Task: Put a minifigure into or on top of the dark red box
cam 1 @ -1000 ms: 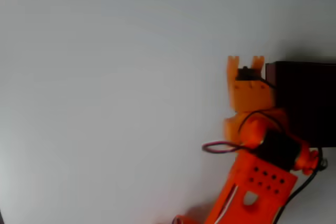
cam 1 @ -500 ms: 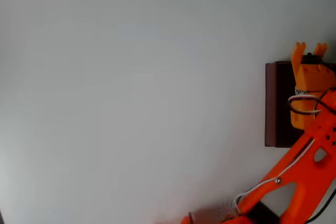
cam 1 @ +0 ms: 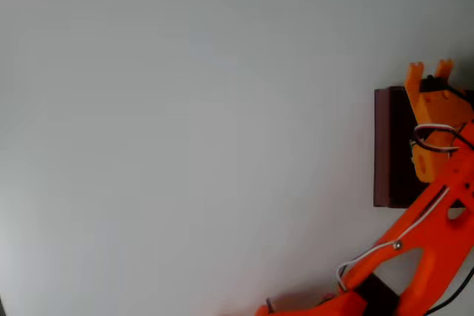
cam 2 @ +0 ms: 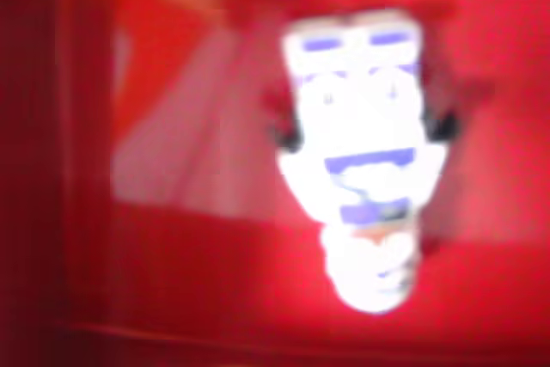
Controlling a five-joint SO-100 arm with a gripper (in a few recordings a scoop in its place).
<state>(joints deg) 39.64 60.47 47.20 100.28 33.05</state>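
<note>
Hovering over dark red box (cam 1: 387, 146), jaws; minifigure (cam 2: 361, 161) blurred, close.

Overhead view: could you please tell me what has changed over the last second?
The gripper swung from beside the dark red box's left wall to over the box, then eased slightly left. The box stayed put. The wrist view shows the minifigure against red.

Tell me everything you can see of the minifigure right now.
In the wrist view the minifigure is a blurred, overexposed white toy with blue-violet bands and dark spots at its sides, plastic by the look. It appears upside down in the picture, rounded head lowest, against red surfaces. What touches it cannot be told. In the overhead view the gripper is over the dark red box.
</note>
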